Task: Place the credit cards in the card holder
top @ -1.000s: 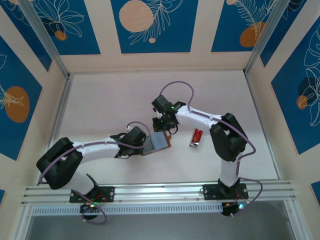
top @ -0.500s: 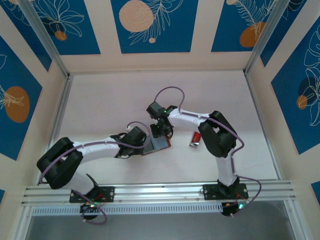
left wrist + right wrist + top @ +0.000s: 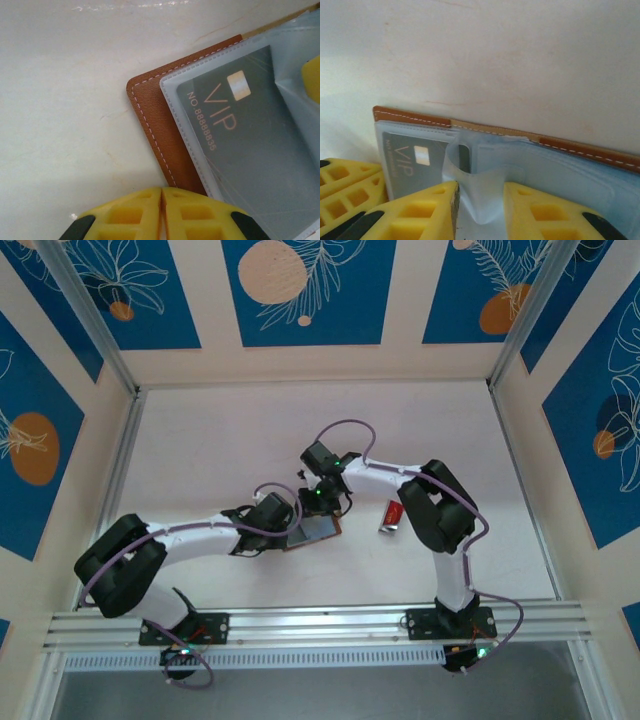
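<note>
Flat open reddish-brown leather card holder (image 3: pixel 152 125) lies mid-table. A grey VIP plastic card (image 3: pixel 240 135) is already in a sleeve. The red plastic card (image 3: pixel 393 515) sits loose at its 3 o'clock, not yet in. At 9 o'clock the left gripper (image 3: pixel 161 212) is clenched on nothing. The right gripper (image 3: pixel 480 210) is parted, straddling a clear sleeve flap (image 3: pixel 475 192). Partway done, I judge.

The card holder (image 3: pixel 320 531) lies open on the middle of the table (image 3: pixel 200 450). The left gripper (image 3: pixel 161 197) is at its left end and the right gripper (image 3: pixel 479 200) at its far edge, one raised sleeve (image 3: pixel 477 182) between the fingers. A VIP card (image 3: pixel 240 135) sits inside another sleeve. To the right, apart, lies a loose credit card (image 3: pixel 393 515).
</note>
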